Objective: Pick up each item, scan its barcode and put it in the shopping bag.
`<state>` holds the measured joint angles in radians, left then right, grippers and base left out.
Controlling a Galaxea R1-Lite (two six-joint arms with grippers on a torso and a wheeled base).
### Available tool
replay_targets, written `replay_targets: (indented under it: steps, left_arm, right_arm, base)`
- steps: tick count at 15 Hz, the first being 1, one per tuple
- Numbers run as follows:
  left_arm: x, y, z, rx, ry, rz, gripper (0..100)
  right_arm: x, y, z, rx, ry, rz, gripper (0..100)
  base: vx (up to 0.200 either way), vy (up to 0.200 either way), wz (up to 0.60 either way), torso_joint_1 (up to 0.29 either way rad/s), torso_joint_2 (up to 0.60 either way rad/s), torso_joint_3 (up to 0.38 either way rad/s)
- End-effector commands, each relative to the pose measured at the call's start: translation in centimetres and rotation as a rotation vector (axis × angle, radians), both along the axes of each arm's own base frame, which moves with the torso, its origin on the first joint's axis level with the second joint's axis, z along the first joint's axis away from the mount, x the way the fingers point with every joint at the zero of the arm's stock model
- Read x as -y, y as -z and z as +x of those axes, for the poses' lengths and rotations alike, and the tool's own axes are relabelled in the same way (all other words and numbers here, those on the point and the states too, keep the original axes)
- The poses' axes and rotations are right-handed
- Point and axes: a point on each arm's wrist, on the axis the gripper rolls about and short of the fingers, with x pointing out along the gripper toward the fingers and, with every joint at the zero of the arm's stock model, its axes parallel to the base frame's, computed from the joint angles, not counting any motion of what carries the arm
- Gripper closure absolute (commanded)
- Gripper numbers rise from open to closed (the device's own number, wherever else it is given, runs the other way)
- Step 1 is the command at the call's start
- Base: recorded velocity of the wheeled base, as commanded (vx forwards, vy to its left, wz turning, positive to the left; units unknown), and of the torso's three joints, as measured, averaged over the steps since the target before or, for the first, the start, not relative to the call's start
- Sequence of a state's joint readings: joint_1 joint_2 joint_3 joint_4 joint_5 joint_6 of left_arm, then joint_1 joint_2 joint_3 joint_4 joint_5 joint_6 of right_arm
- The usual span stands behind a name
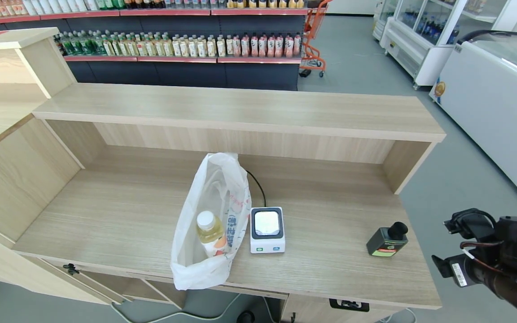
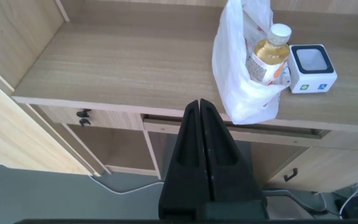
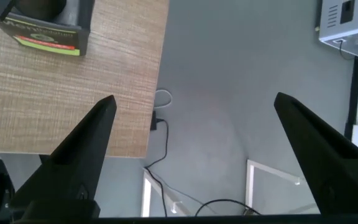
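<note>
Left gripper is clenched empty, right gripper spread wide off the counter's edge; a bottle stands in the bag.

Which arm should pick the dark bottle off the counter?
Right. The right end effector is open at the counter's right end, close to the dark bottle. The left end effector is shut, low before the counter front, short of the shopping bag and scanner.
</note>
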<state>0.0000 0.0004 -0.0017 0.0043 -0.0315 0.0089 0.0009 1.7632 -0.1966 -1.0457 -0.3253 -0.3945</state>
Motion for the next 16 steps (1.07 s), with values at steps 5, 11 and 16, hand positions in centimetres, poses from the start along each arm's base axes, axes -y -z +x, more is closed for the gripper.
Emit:
replay_targets:
  steps: [5,11,16]
  left_arm:
    - [0.0,0.0,0.0,0.000,-0.001,0.000,100]
    - [0.0,0.0,0.0,0.000,0.001,0.000,100]
    - [0.0,0.0,0.0,0.001,-0.001,0.000,100]
  right_arm:
    - [-0.6,3.9,3.1,-0.056,-0.089,0.024,0]
    - [-1.7,4.8,5.8,-0.008,-0.148,0.034,0]
    - [-2.7,5.9,7.7,0.017,-0.176,0.037,0]
  base:
    - [0.000,0.000,0.00,0.000,0.00,0.000]
    - [0.000,0.000,0.00,0.000,0.00,0.000]
    - [0.000,0.000,0.00,0.000,0.00,0.000]
